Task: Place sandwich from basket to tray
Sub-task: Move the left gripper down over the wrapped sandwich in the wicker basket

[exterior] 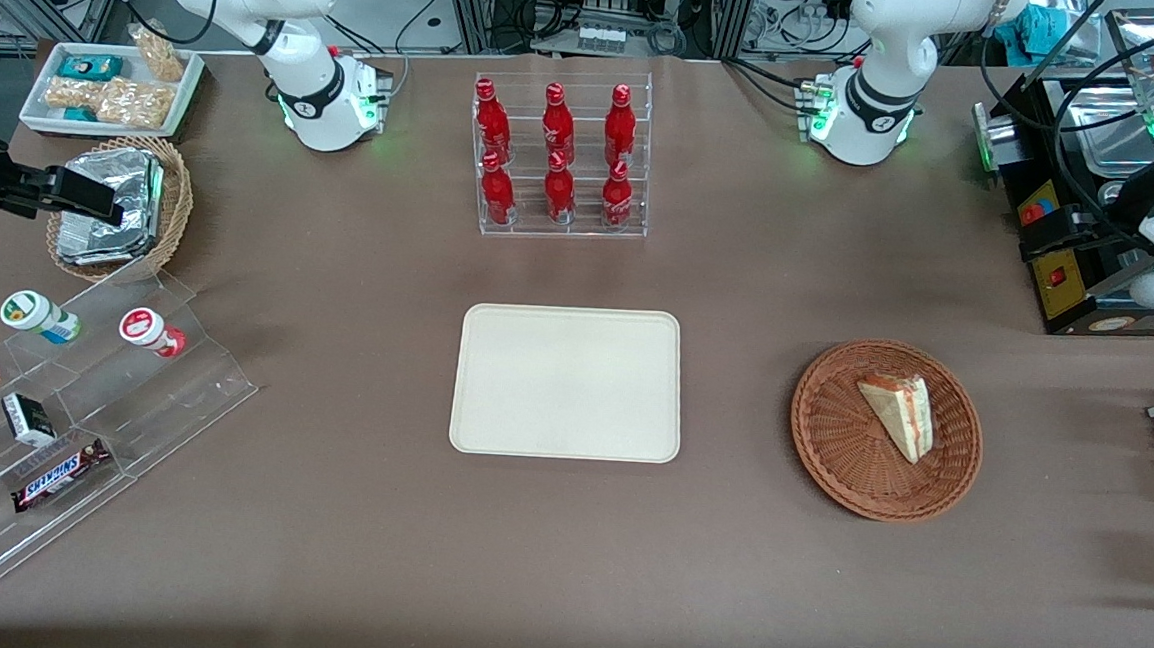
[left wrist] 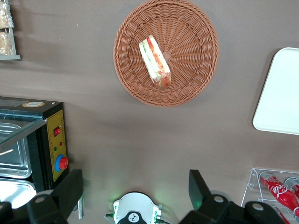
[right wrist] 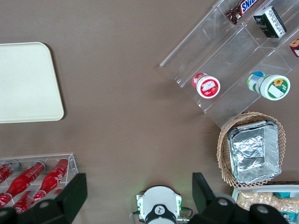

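The sandwich (exterior: 900, 414), a pale bread wedge with red and green filling, lies in the round reddish-brown wicker basket (exterior: 830, 450) toward the working arm's end of the table. The cream-beige tray (exterior: 567, 382) lies flat at the table's middle, beside the basket, with nothing on it. In the left wrist view my gripper (left wrist: 135, 184) is open, with its fingers (left wrist: 70, 186) wide apart and nothing between them. It hangs high above the table, well apart from the basket (left wrist: 196, 70) and the sandwich (left wrist: 155, 63). The tray's corner (left wrist: 280, 93) shows there too.
A clear rack of red bottles (exterior: 559, 158) stands farther from the front camera than the tray. A black box with red buttons (exterior: 1062, 264) stands near the basket. A stepped acrylic shelf (exterior: 81, 404), a tan basket with foil packets (exterior: 118, 206) and a white snack tray (exterior: 111, 85) are toward the parked arm's end.
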